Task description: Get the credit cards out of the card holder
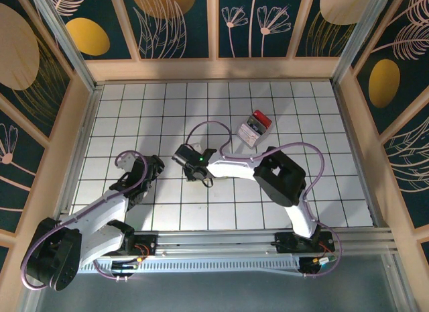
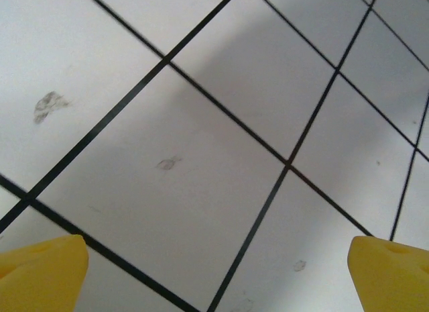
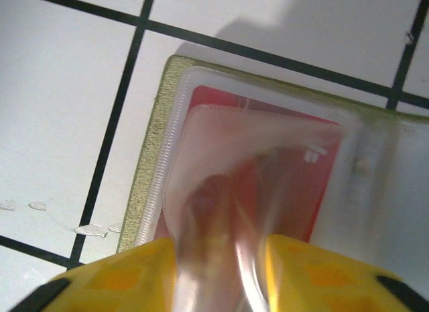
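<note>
**Right gripper closes around a sleeve of the holder; left gripper waits open**

Near the bases, at about 9 o'clock on the table (image 1: pixel 134 104), the left gripper (image 1: pixel 153 168) hangs low over bare tiles. Its wrist camera shows the yellow fingertips (image 2: pixel 40 272) spread wide with nothing between them. I think it stands aside to leave room for the other arm.

A little farther, near the centre, the right gripper (image 1: pixel 190 158) points down on the holder (image 3: pixel 149 178), which lies open and flat on the table. From above, the wrist covers this place. The wrist camera gives the detail. A clear sleeve (image 3: pixel 221 184) stands up between the two yellow fingers (image 3: pixel 120 275), and a red card (image 3: pixel 301 191) sits in the pocket behind it. The jaws are partly closed around the sleeve, but I cannot tell whether they really clamp it. Probably the fingers look for the card's edge.

Farthest, at 2 o'clock from this gripper, lies a small red and grey pile (image 1: pixel 255 127), likely cards already out. The overhead camera gives its place.
</note>
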You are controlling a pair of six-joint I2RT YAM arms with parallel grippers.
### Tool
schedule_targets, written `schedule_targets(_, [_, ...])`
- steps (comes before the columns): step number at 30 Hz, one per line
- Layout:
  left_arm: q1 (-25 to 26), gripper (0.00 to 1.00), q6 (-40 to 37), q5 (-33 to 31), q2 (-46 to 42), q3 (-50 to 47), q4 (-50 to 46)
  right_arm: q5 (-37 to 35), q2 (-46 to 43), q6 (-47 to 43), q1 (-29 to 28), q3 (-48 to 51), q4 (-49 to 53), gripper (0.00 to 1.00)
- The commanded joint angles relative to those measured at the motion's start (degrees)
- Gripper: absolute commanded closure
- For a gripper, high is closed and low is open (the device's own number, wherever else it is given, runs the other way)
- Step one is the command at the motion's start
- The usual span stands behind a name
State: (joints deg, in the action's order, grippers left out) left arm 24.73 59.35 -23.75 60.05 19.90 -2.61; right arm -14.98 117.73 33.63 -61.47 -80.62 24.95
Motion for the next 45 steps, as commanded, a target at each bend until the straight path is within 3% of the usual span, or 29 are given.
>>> schedule_targets(1, [-0.4, 0.01, -4.9, 0.5, -0.5, 3.5, -0.5, -0.4, -1.2, 1.4, 0.9, 3.5, 4.3, 0.70])
schedule_targets(10, [0.8, 0.01, -7.9, 4.4, 0.3, 5.9, 2.6, -3.8, -4.9, 2.3, 1.8, 4.9, 5.8, 0.83])
schedule_targets(19, [9.0, 0.01, -8.3, -0.3, 5.8, 10.6, 2.1, -6.0, -10.7, 4.3, 3.7, 11.1, 5.9, 0.71])
schedule_targets(32, [11.2, 0.01, -8.8, -0.2, 8.6, 12.4, 2.0, -9.1, -16.8, 8.8, 4.5, 16.7, 7.9, 0.60])
schedule_targets(45, [11.5, 0.01, -9.3, 0.3, 8.6, 12.7, 2.1, -13.3, -18.9, 10.0, 7.6, 19.9, 10.3, 0.65])
